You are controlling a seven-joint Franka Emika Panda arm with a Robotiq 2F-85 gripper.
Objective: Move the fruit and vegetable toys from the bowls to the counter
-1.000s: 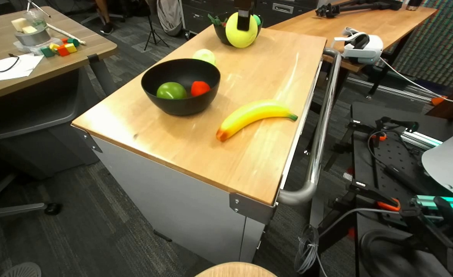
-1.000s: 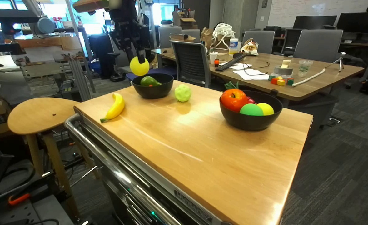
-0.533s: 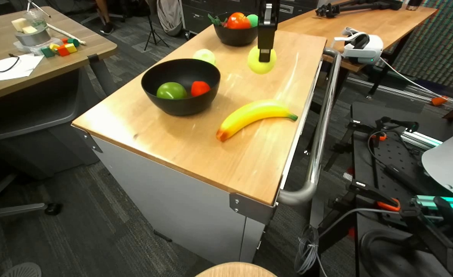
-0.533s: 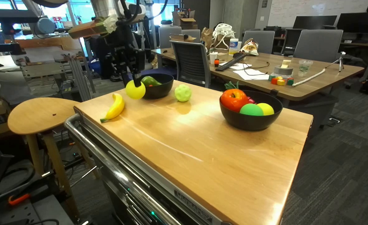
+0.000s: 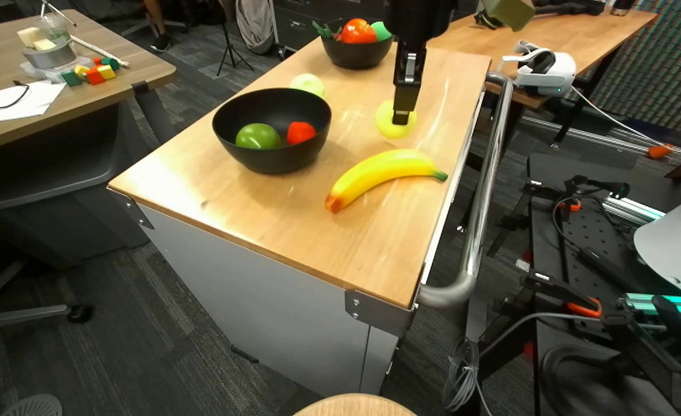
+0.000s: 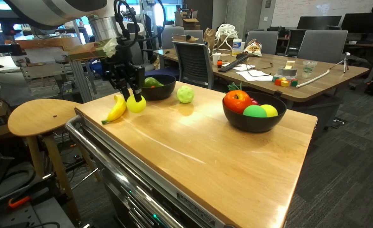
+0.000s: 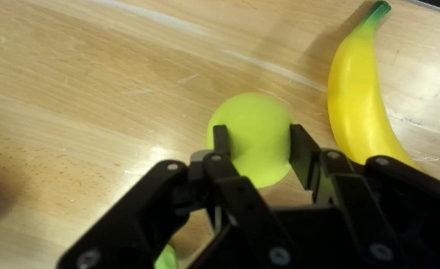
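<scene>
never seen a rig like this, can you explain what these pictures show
This is a robot arm ending in a gripper. The exterior views come from cameras standing apart from it; the wrist view is from its own wrist, looking down. The gripper has a round yellow-green toy pinched from both sides; whether that touches the wooden counter is hard to tell. On the counter are a banana, a pale green toy, a black bowl holding a dark green toy and a red toy, and a second black bowl holding several, including an apple-like toy.
</scene>
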